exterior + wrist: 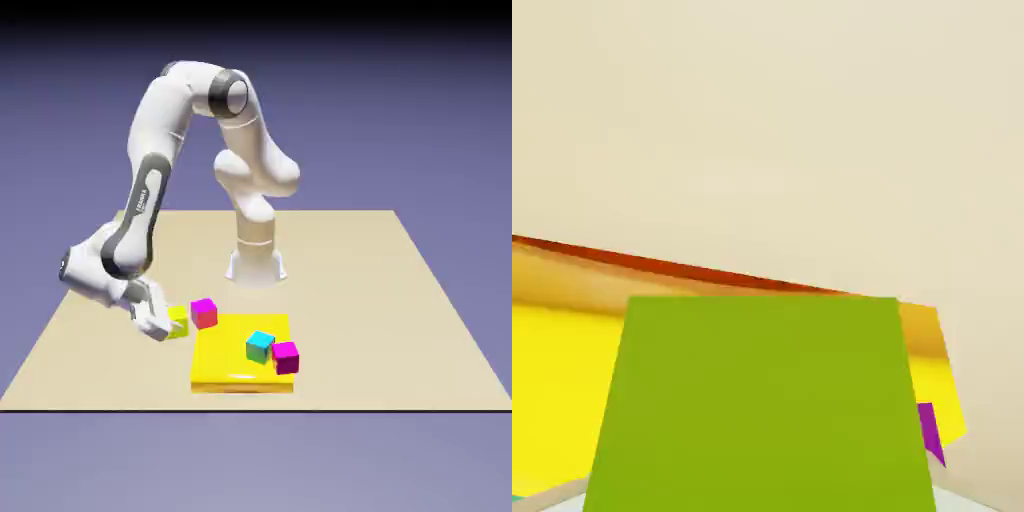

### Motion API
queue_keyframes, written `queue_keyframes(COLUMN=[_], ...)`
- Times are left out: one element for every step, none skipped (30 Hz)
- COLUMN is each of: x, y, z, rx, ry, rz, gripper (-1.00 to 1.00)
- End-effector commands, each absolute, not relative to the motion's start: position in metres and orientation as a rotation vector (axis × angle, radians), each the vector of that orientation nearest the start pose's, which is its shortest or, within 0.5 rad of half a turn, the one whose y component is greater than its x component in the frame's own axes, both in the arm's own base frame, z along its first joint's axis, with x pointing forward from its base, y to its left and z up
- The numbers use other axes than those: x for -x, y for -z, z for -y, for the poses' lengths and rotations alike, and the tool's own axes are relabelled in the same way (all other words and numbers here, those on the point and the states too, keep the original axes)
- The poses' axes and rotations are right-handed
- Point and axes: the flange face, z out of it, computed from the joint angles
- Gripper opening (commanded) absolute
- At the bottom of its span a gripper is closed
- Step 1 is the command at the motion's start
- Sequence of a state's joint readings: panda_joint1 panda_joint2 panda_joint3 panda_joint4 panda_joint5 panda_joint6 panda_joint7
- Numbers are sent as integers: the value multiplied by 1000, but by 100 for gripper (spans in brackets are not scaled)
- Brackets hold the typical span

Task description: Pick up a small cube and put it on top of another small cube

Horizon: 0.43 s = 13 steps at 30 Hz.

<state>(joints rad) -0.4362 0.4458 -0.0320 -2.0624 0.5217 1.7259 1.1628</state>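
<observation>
- Gripper [160, 318], two-fingered, closed on the yellow-green cube [178, 322]; opposed faces appear pinched, presumably for a steady carry.
- Magenta cube [204, 313] near the held cube, a possible obstruction.
- Flat yellow block [242, 382]; cyan cube [260, 347] on it, beside the purple cube [286, 358].

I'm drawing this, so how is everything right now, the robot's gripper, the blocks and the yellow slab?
Gripper: jaws shut on the yellow-green cube
Yellow slab: lying flat
Cyan cube: on the slab
Magenta cubes: not held
</observation>
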Motion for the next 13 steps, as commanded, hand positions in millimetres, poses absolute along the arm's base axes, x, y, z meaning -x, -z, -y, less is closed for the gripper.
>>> queue_keyframes(x=[-491,-512,-530,-545,-553,-553,-547,-540,-533,-529,-529,-529,-537], y=[-203,-215,-229,-243,-252,-252,-236,-220,-205,-200,-200,-200,-215], z=[155,122,88,52,29,29,20,10,2,-2,-2,-2,7], rx=[1611,1675,1739,1803,1843,1843,1842,1842,1842,1843,1843,1843,1842], ry=[-1268,-1280,-1292,-1302,-1309,-1309,-1309,-1309,-1309,-1309,-1309,-1309,-1309], rz=[-2207,-2180,-2151,-2121,-2101,-2101,-2100,-2100,-2101,-2101,-2101,-2101,-2100], gripper=[-100,-100,-100,-100,-100,-100,-100,-100,-100,-100,100,100,100])
